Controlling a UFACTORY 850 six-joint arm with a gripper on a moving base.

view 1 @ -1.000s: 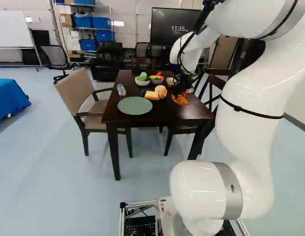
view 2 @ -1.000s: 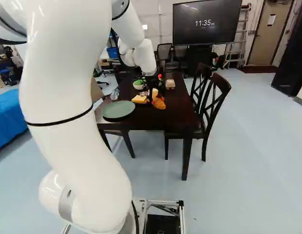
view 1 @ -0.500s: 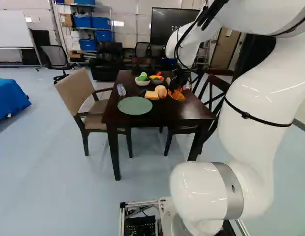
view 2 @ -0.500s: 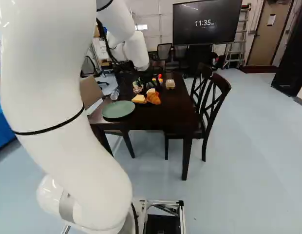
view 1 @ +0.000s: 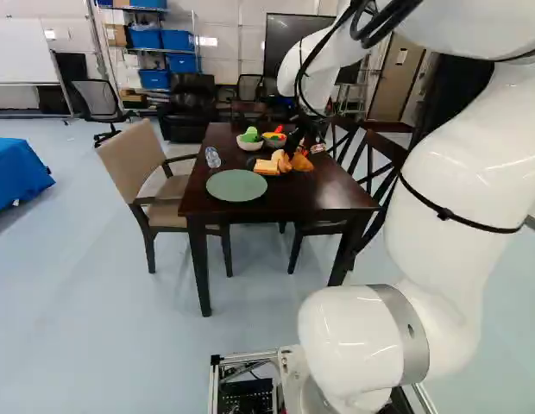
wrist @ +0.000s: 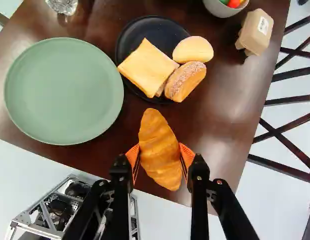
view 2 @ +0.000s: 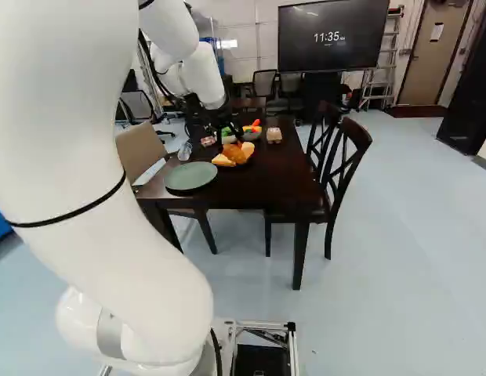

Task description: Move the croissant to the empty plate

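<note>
Two orange pads (wrist: pixel 132 156) of your tool (wrist: pixel 159 156), partly spread, grip the croissant (wrist: pixel 159 145) by its middle, above the worktop (wrist: pixel 222 125), not yet over the empty green plate (wrist: pixel 63 91). It looks light and slightly soft; squeeze gently at that thick waist, as the tapered ends may slip.

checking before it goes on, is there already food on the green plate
No, the green plate is bare, and the croissant is in the gripper.

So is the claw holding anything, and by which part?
Yes, the claw grips the croissant by both sides of its middle, between the orange pads.
</note>
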